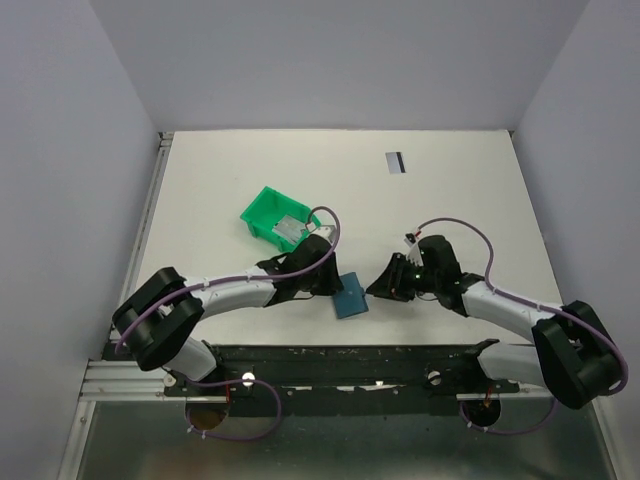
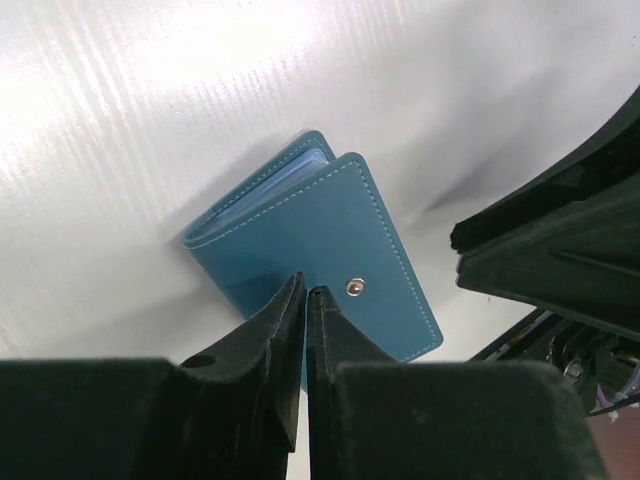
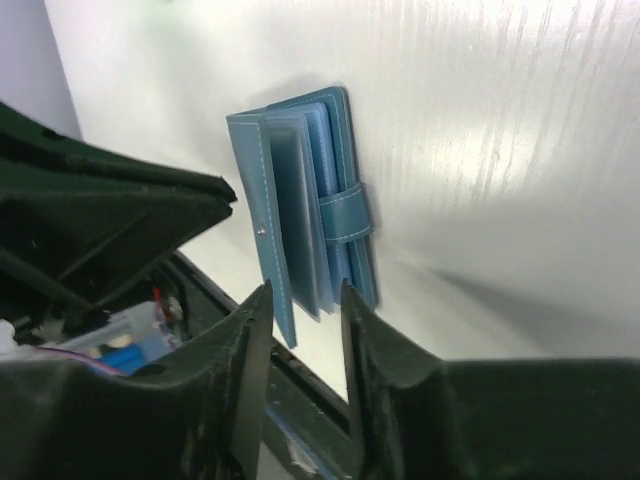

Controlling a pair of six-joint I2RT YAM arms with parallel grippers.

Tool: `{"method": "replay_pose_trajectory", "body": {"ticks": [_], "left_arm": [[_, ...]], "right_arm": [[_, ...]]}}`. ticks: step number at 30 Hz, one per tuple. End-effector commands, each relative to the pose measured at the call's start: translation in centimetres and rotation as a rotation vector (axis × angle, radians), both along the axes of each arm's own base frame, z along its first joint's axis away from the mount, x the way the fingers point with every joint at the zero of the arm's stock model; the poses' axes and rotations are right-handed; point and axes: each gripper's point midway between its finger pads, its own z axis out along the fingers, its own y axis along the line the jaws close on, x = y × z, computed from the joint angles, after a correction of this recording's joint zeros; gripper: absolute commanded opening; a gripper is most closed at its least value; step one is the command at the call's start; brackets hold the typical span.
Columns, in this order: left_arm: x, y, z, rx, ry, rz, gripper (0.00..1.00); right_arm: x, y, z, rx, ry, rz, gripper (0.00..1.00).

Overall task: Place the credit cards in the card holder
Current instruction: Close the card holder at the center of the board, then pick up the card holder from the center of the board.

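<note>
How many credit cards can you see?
2. One credit card lies alone at the far side of the table. Another pale card sits in the green bin. More may hide beneath it or inside the blue card holder.

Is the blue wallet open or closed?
Partly open. The card holder gapes: its front cover, the one with the stud, stands away from the lighter blue sleeves.

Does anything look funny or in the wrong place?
Yes. One credit card lies all alone at the far side of the table, a long way from the card holder near the arms. The card holder also gapes half open, with its pages fanned out.
</note>
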Motion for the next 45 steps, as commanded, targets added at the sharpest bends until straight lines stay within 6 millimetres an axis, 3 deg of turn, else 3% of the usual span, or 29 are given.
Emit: {"method": "replay_pose_trajectory", "body": {"ticks": [1,4,7,20,27,30,34,37,39,43,45], "left_arm": [[-0.6,1.2,-2.1,0.079,0.037,-0.021,0.2],[-1.4,2.0,-3.6,0.09,0.069,-0.012,0.2],[-1.7,2.3,-4.4,0.094,0.076,-0.005,0.2],[-3.6,3.0,-8.7,0.137,0.174,-0.011,0.18],[-5.0,3.3,-10.5,0.119,0.227,-0.008,0.16],[-5.1,2.8,-10.8,0.111,0.236,-0.017,0.15],[-5.7,2.1,-11.0,0.093,0.255,-0.026,0.13],[-5.9,2.1,-11.1,0.09,0.257,-0.024,0.13],[-6.0,2.3,-10.8,0.092,0.255,-0.025,0.13],[-4.5,3.1,-8.0,0.09,0.19,0.017,0.17],[-2.8,3.6,-5.3,0.061,0.128,0.052,0.23]], "right_arm": [[0.6,-1.2,-0.2,-0.078,-0.016,-0.037,0.48],[0.8,-0.7,0.0,-0.076,-0.022,0.003,0.61],[0.9,0.1,0.0,-0.056,-0.017,0.064,0.65],[-0.4,1.5,-4.0,0.003,0.122,0.123,0.72],[-0.8,2.8,-4.6,0.097,0.161,0.139,0.73],[-0.7,3.6,-4.3,0.14,0.151,0.147,0.63],[-0.6,4.3,-4.0,0.165,0.143,0.153,0.41],[-0.3,4.2,-3.9,0.161,0.127,0.13,0.12],[-0.2,3.9,-3.9,0.143,0.112,0.112,0.01],[0.0,2.8,-3.4,0.075,0.089,0.07,0.0],[0.0,2.4,-2.6,0.059,0.055,0.062,0.0]]}}
